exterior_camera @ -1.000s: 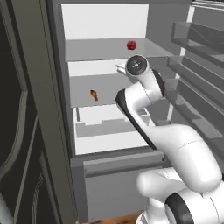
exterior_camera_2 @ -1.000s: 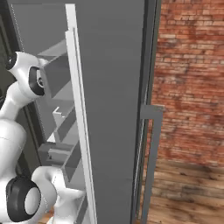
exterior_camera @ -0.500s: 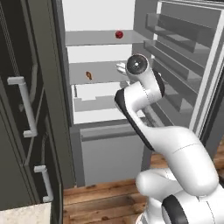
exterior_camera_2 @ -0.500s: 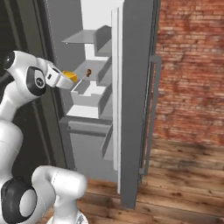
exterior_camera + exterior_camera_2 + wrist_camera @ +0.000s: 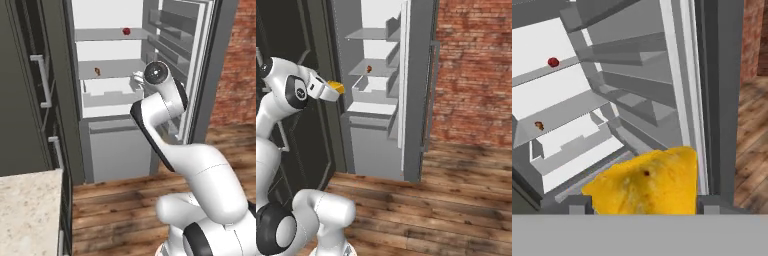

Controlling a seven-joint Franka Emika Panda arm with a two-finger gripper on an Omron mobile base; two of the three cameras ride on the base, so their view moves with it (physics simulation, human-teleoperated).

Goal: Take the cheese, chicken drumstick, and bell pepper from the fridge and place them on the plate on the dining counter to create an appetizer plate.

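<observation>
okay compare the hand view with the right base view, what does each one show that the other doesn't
Hand view alone: the bell pepper on an upper fridge shelf, and the racks inside the open fridge door.

Right base view alone: the white arm seen from outside, and the dark cabinets beside the fridge.

Both: the cheese between the hand's jaws, the chicken drumstick on a lower shelf, the fridge interior, the brick wall, and the wooden floor.

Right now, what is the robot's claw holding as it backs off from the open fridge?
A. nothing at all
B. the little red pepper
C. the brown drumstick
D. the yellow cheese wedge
D. The yellow cheese sits between the tips of the gripper, while the bell pepper and the chicken drumstick lie on shelves in the fridge.
</observation>
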